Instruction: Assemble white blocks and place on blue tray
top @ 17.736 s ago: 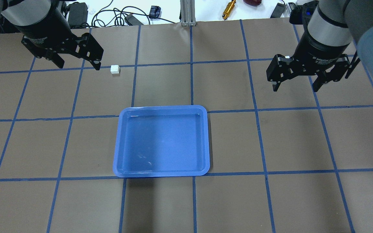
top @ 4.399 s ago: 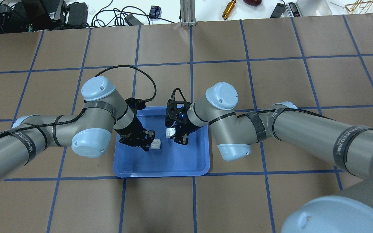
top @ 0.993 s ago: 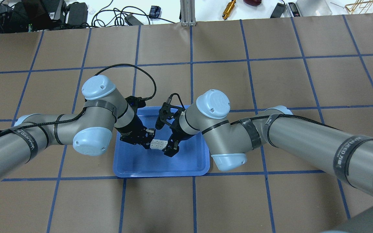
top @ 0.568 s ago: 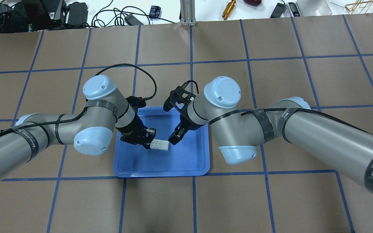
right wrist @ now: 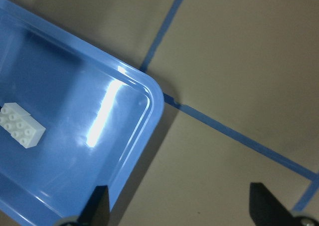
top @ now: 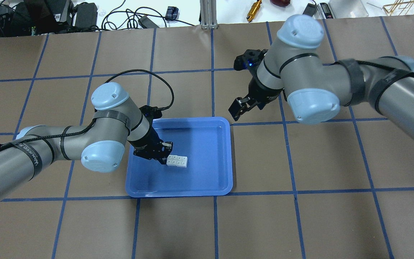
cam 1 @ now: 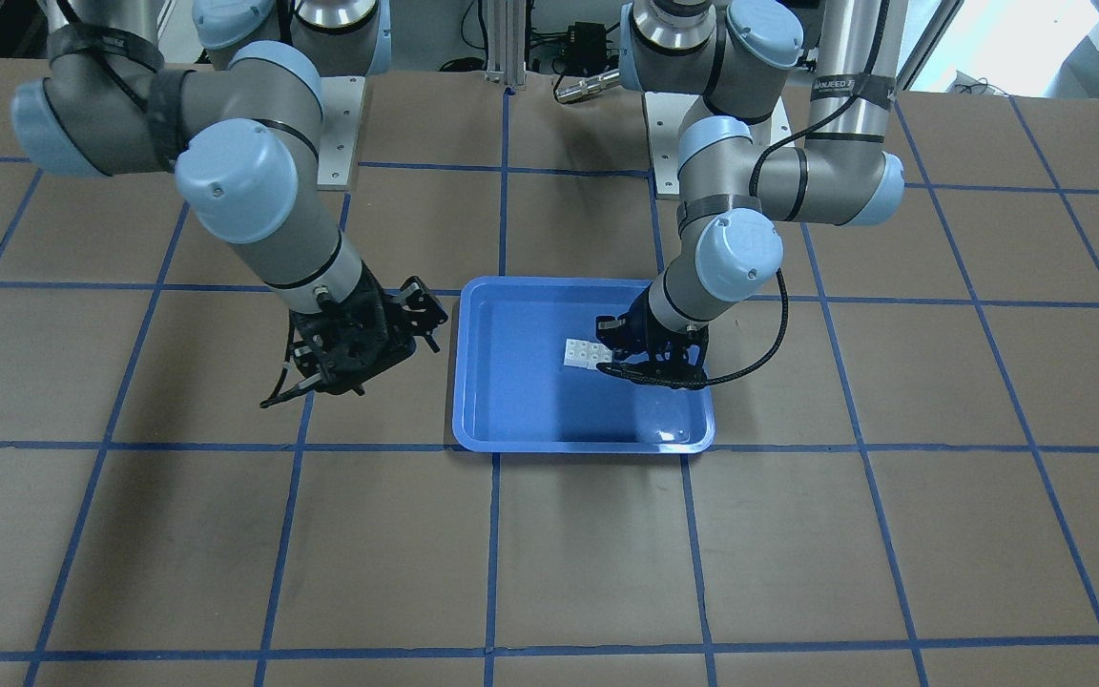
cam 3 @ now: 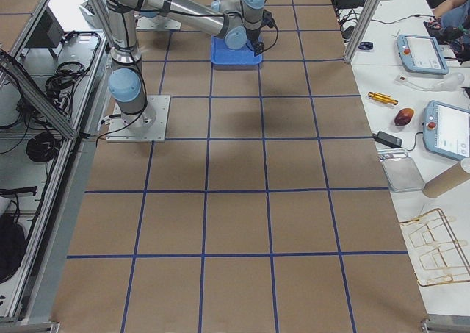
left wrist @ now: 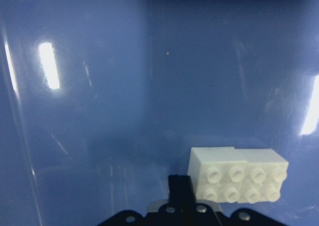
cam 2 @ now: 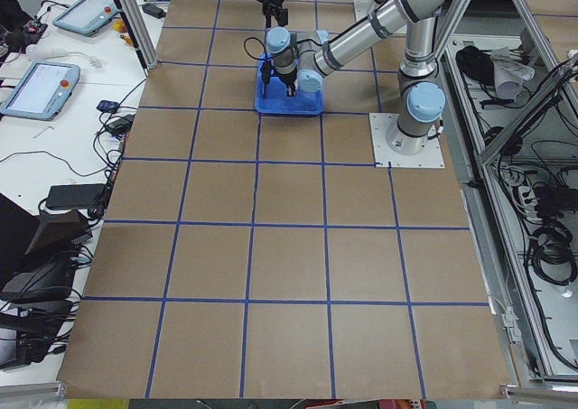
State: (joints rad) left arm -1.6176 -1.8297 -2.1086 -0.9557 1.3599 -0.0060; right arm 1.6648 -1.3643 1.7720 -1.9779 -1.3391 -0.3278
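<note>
The two white blocks (top: 177,161) are joined into one short bar with studs up, inside the blue tray (top: 207,172). My left gripper (top: 165,154) is shut beside the bar's left end, low in the tray; I cannot tell whether the bar touches the floor. The front view shows the bar (cam 1: 586,354), the left gripper (cam 1: 618,351) and the tray (cam 1: 530,401). The left wrist view shows the bar (left wrist: 238,175) beside one finger (left wrist: 182,191). My right gripper (top: 242,107) is open and empty, off the tray's far right corner. Its wrist view shows the gripper (right wrist: 183,198) wide apart, and the bar (right wrist: 20,124).
The brown table has a blue tape grid. Cables, power bricks and a brass tool (top: 254,10) lie beyond its far edge. My left elbow (top: 102,156) hangs beside the tray's left side. My right forearm (top: 372,86) crosses the right half of the table.
The right gripper has let go of the joined bar and pulled up and away to the right, past the tray's far right corner. The left gripper and the bar have stayed put.
</note>
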